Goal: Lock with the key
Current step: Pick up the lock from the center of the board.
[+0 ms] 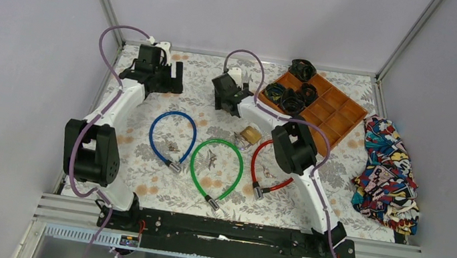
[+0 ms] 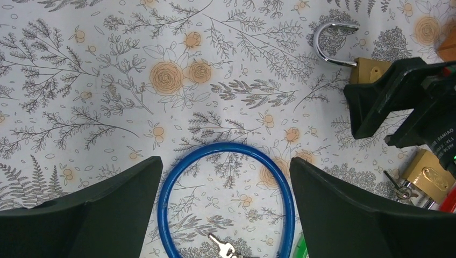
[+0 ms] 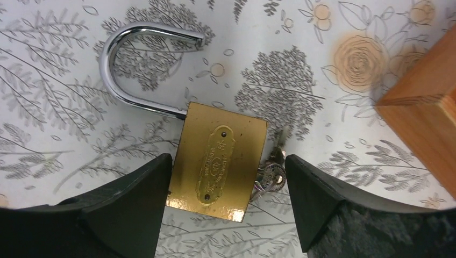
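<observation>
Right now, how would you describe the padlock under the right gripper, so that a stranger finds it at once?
Start at the wooden tray at the far right. Just left of its corner, a brass padlock lies inside the open right gripper. Its shackle is swung open, and it lies farther from the red cable lock than the second padlock.

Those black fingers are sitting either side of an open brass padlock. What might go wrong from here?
The padlock lies flat between the open right fingers, so closing may just shove it along instead of gripping it. The keys sit right beside one finger and might get pinched or knocked away. The left fingers hover close by over the blue cable, so the two arms might bump.
</observation>
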You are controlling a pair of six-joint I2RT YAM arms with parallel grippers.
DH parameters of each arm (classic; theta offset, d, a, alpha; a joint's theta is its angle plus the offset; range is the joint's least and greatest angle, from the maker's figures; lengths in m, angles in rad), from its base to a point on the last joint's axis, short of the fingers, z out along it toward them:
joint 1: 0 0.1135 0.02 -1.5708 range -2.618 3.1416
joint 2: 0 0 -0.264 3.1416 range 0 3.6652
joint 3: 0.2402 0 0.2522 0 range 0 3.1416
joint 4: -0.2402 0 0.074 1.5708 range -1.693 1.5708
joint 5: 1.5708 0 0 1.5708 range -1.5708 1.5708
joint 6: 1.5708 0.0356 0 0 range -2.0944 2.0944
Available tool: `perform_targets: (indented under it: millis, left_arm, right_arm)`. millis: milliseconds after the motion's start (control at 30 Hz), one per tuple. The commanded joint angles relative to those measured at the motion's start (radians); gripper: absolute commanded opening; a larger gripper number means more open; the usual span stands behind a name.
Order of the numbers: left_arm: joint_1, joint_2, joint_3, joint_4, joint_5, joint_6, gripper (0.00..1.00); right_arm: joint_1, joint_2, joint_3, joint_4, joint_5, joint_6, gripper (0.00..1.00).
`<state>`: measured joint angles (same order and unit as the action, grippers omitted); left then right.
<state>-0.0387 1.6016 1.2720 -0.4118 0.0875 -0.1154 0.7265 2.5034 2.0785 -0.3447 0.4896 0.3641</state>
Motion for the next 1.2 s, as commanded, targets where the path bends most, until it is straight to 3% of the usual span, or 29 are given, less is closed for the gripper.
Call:
perform_targets:
  millis: [0, 133, 267, 400, 600, 800, 1000, 1167]
  left_arm:
    - [-0.001, -0.007, -0.002, 0.033, 0.024, -0.009, 0.96]
    - [-0.001, -0.007, -0.002, 0.033, 0.031, -0.016, 0.95]
    - [-0.001, -0.01, -0.002, 0.034, 0.039, -0.01, 0.95]
    - [-0.001, -0.002, -0.006, 0.035, 0.04, -0.012, 0.95]
    - [-0.001, 0.001, -0.01, 0.039, 0.058, -0.024, 0.95]
    - [-0.001, -0.003, -0.013, 0.039, 0.06, -0.02, 0.95]
    - [-0.001, -0.007, -0.02, 0.04, 0.064, -0.02, 0.95]
    - [-0.001, -0.006, -0.019, 0.041, 0.088, -0.015, 0.94]
  right_arm:
    - [-0.004, -0.101, -0.118, -0.002, 0.072, -0.123, 0.8]
    - [-0.04, -0.13, -0.117, -0.025, 0.031, -0.127, 0.76]
    - [-0.058, -0.127, -0.049, -0.096, -0.029, -0.137, 0.84]
    - [-0.046, -0.113, 0.06, -0.201, -0.061, -0.116, 0.87]
    - [-0.044, -0.187, -0.083, -0.1, -0.072, 0.013, 0.76]
    - [-0.048, -0.098, 0.013, -0.198, -0.113, 0.05, 0.79]
    - [-0.049, -0.081, -0.013, -0.182, -0.127, 0.08, 0.72]
    - [-0.058, -0.04, 0.004, -0.214, -0.15, 0.09, 0.71]
